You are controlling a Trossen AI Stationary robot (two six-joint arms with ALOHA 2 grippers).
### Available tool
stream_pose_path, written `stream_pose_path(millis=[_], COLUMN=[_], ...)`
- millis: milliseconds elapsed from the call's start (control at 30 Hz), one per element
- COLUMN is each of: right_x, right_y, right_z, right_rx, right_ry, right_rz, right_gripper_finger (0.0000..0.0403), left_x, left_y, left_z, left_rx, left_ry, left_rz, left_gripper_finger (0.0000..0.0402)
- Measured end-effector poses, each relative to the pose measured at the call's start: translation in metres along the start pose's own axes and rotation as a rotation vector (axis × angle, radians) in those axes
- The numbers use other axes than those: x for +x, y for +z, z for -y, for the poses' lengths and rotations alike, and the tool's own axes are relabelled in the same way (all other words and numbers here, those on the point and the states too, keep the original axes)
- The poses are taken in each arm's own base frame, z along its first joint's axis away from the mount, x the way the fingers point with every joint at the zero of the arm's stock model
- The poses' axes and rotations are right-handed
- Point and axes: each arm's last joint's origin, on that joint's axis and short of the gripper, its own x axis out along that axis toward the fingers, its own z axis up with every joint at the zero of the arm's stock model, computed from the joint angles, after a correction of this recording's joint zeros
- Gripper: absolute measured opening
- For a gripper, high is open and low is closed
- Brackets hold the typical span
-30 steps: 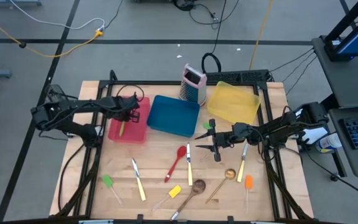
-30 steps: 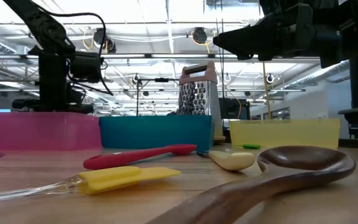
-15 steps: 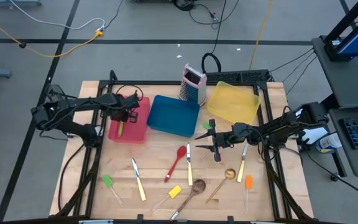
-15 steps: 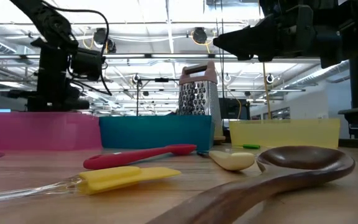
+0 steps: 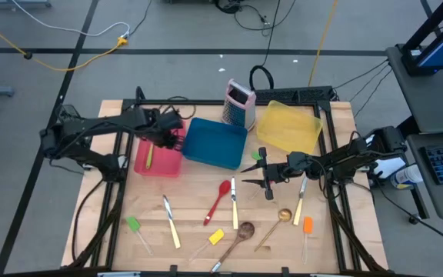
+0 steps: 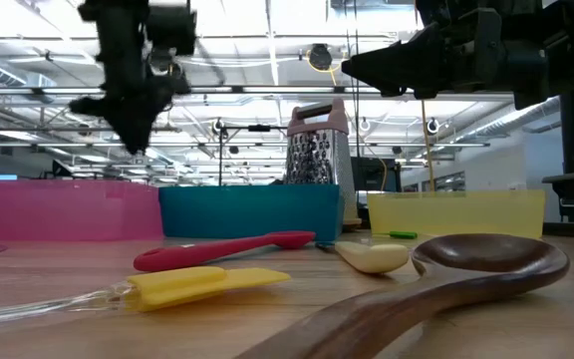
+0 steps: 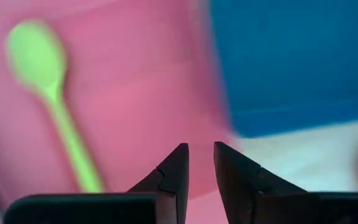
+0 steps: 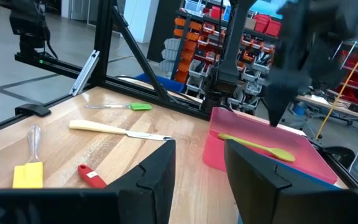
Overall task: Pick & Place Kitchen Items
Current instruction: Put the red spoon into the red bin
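Note:
A green spoon (image 5: 149, 156) lies flat in the red tray (image 5: 160, 165); it also shows in the left wrist view (image 7: 55, 106) and the right wrist view (image 8: 257, 144). My left gripper (image 5: 173, 135) hangs above the border of the red and blue trays, its fingers (image 7: 173, 168) a narrow gap apart and empty. My right gripper (image 5: 264, 182) hovers open and empty over the table's middle, to the right of a metal knife (image 5: 234, 201) and a red spoon (image 5: 220, 198). More utensils lie on the wood: a green spatula (image 5: 135, 227), a yellow spatula (image 5: 214, 238), a wooden spoon (image 5: 239, 233) and an orange spatula (image 5: 307, 226).
The blue tray (image 5: 214, 142) and yellow tray (image 5: 288, 127) lie along the far side, with the upright grater (image 5: 239, 104) between them. A pale-handled knife (image 5: 171, 221), a gold spoon (image 5: 277, 223) and pale-handled cutlery (image 5: 301, 198) lie on the near half.
My left gripper has risen from low over the red tray and gone toward the table's right, to the blue tray's edge. The green spoon stays lying in the red tray. My right arm has kept still.

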Motion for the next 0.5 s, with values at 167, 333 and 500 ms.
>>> stream_pose_path(millis=[167, 333, 500], right_x=[0.000, 0.000, 0.000], right_y=[0.000, 0.000, 0.000], right_z=[0.000, 0.000, 0.000], right_rx=[0.003, 0.004, 0.003], right_ry=[0.000, 0.000, -0.001], right_rz=[0.000, 0.000, 0.001], right_gripper_finger=[0.0130, 0.0130, 0.0130], left_x=[-0.020, -0.035, -0.025], left_y=[-0.024, -0.065, -0.106], left_z=[0.056, 0.106, 0.141], left_rx=[0.261, 0.527, 0.698], left_ry=[-0.276, -0.528, -0.603], left_rz=[0.182, 0.385, 0.501], left_gripper_finger=[0.0076, 0.0076, 0.0076])
